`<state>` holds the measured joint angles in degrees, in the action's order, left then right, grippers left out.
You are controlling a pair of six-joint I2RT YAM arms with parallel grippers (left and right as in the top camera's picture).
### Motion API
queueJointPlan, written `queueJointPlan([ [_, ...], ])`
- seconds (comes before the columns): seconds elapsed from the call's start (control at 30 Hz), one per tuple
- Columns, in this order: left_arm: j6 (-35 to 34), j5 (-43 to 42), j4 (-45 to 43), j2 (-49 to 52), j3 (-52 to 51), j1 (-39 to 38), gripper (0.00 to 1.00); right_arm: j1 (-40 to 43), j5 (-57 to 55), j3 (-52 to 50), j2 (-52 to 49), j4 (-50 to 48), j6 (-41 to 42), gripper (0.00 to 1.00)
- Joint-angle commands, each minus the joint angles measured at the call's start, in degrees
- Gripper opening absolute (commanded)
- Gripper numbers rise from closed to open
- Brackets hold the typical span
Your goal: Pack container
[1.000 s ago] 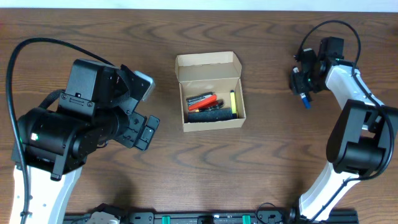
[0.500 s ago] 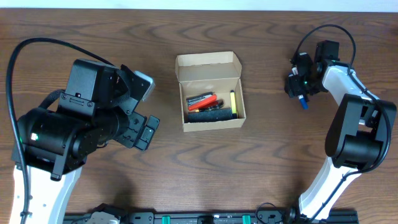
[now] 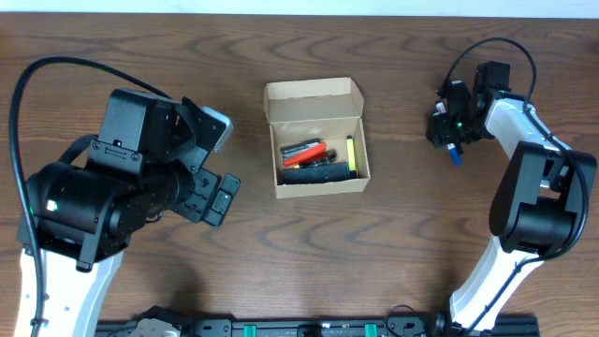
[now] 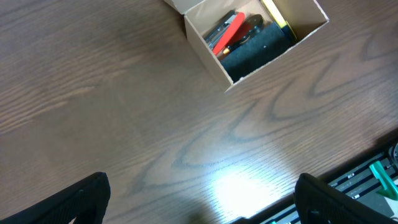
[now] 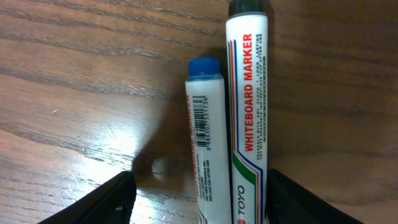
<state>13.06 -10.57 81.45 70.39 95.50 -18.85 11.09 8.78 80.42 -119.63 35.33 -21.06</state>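
Observation:
The container [image 3: 323, 185], a tan cardboard box with its flap lid open at the back, stands mid-table. It holds a red marker [image 3: 304, 148], a yellow marker [image 3: 350, 154] and a black eraser [image 3: 314, 173]. It also shows in the left wrist view [image 4: 208, 46]. My right gripper [image 3: 449, 129] is low over the table at the far right. Its open fingers stand either side of a blue-capped marker [image 5: 204, 137] and a black-capped whiteboard marker [image 5: 249, 106], which lie side by side. My left gripper [image 4: 202, 199] is open and empty, left of the box.
The blue marker's tip [image 3: 458, 155] sticks out below the right gripper. A black rail [image 4: 373, 177] runs along the table's front edge. The left arm's bulk [image 3: 122, 187] stands over the left of the table.
My right gripper has shifted slightly left over the two markers, then held still. The left arm and the box have not moved.

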Motion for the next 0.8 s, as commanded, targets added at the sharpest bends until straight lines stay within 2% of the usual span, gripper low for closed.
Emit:
queueJointPlan([
  [0.0, -0.7, -0.4, 0.2, 0.0, -0.2, 0.1, 0.95, 0.5, 0.9, 1.2, 1.1, 0.3, 0.9, 0.70],
  [0.17, -0.7, -0.4, 0.2, 0.0, -0.2, 0.1, 0.95, 1.1, 0.9, 2.3, 3.1, 0.5, 0.9, 0.73],
  [0.33, -0.7, -0.4, 0.2, 0.0, -0.2, 0.1, 0.95, 3.0, 0.9, 2.5, 5.0, 0.6, -0.1, 0.84],
  [0.77, -0.7, -0.4, 0.2, 0.0, -0.2, 0.1, 0.95, 7.5, 0.5, 2.3, 5.0, -0.9, -4.2, 0.80],
])
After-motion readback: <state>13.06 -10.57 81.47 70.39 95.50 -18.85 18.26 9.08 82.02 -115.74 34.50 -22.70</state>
